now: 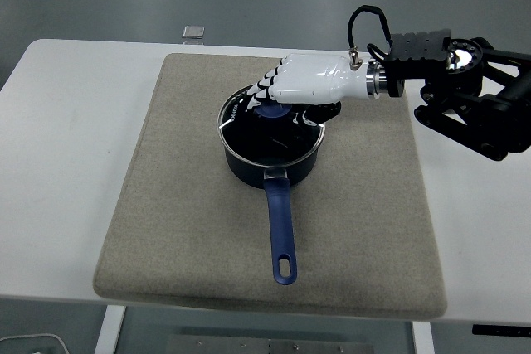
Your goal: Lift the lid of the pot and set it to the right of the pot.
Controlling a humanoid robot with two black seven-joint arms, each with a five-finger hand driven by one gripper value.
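A dark blue pot (270, 159) with a long blue handle (281, 230) pointing toward me stands on a beige mat (166, 205). Its glass lid (265, 130) with a blue knob (272, 110) sits on the pot, slightly askew. My right hand (286, 89), white with black finger joints, reaches in from the right and lies over the lid. Its fingers are curled down around the knob. The left arm is out of view.
The mat covers most of the white table (58, 122) and stretches on to the right of the pot (373, 172). A small grey object (193, 32) lies at the table's far edge. My black right forearm (473, 97) hangs over the table's right side.
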